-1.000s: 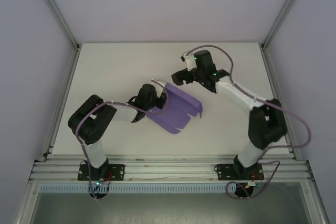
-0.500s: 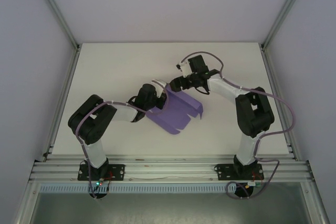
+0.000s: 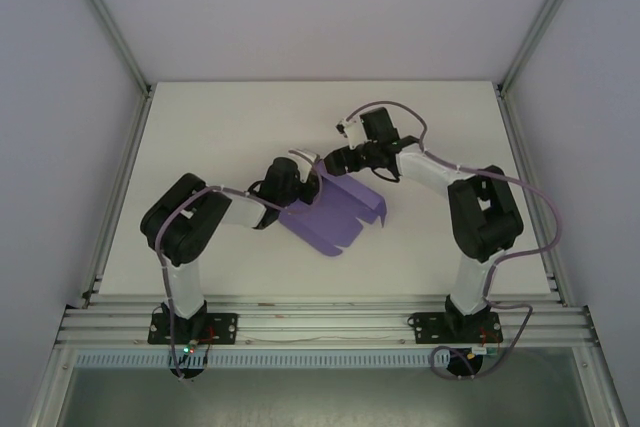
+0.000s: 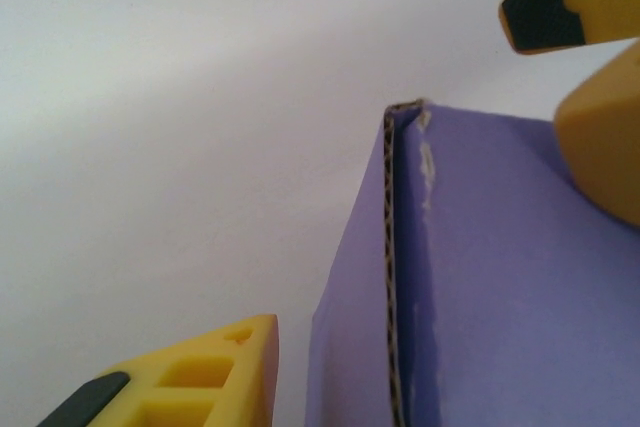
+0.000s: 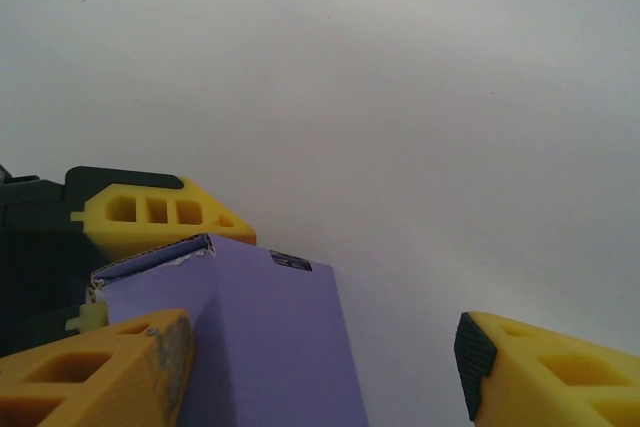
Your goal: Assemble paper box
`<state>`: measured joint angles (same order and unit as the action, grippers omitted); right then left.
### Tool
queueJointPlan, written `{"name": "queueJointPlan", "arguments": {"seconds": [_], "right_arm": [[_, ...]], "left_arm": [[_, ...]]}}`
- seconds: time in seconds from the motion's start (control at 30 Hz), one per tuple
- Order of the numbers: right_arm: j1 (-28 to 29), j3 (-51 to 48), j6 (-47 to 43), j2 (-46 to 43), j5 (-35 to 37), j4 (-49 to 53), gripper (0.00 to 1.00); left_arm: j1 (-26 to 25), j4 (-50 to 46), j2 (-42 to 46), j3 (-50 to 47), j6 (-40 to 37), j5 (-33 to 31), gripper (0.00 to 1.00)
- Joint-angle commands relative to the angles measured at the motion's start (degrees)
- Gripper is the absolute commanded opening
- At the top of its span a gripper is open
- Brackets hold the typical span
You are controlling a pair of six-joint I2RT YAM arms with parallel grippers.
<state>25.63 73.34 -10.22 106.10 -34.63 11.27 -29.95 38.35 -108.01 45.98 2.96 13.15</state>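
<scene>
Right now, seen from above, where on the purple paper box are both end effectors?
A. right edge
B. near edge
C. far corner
C: the left end effector and the right end effector both sit at the far corner of the paper box.

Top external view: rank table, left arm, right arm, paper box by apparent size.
1. table
2. left arm and right arm: look alike, not ranked against each other
3. paper box, smallest

paper box (image 4: 500, 297) cropped below, one edge hidden by left hand (image 3: 306, 181)
</scene>
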Motion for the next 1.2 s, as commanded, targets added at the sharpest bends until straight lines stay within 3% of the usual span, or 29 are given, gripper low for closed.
{"name": "queueJointPlan", "arguments": {"seconds": [0.0,0.17,0.23,0.3,0.4,0.5,0.57,0.73,0.9,1.03,1.17], "right_arm": [[-0.53,-0.80,-1.26,4.61,1.38,9.38,0.69],[-0.78,0.45,-1.72,5.93,-0.07,11.53,0.69],[-0.94,0.73,-1.49,6.24,-0.75,11.82,0.69],[-0.85,1.52,-1.24,6.38,-1.28,13.00,0.69],[-0.88,1.13,0.03,6.01,-1.49,12.53,0.70],[-0.93,0.36,3.04,4.31,-0.21,10.64,0.74],[-1.04,-0.14,5.28,1.36,1.70,9.06,0.80],[-1.27,-4.07,10.90,-11.11,15.76,3.00,1.00],[-1.24,-9.50,12.34,-23.63,29.88,1.57,1.00],[-1.24,-13.17,10.40,-29.93,28.70,3.81,1.00],[-1.06,-17.36,11.13,-30.38,25.67,2.07,1.00]], "left_arm": [[0.42,3.86,-0.98,1.82,-0.19,2.08,0.28],[0.67,6.22,-3.89,2.99,1.63,1.05,0.22],[0.77,4.69,-5.21,4.41,2.20,0.04,0.16],[0.69,2.28,-5.64,5.48,3.35,-2.84,0.00],[0.61,2.99,-4.90,4.02,5.33,-6.92,0.00],[0.60,-2.27,-3.33,4.56,7.58,-9.60,0.00],[0.64,-4.92,-1.69,3.93,9.45,-9.43,0.00],[0.60,-11.86,5.59,2.17,14.65,-13.14,0.00],[0.51,-23.33,7.72,4.31,19.52,-17.69,0.00],[0.51,-26.42,8.67,4.10,23.87,-16.96,0.00],[0.35,-26.86,9.11,4.11,25.69,-15.96,0.00]]}}
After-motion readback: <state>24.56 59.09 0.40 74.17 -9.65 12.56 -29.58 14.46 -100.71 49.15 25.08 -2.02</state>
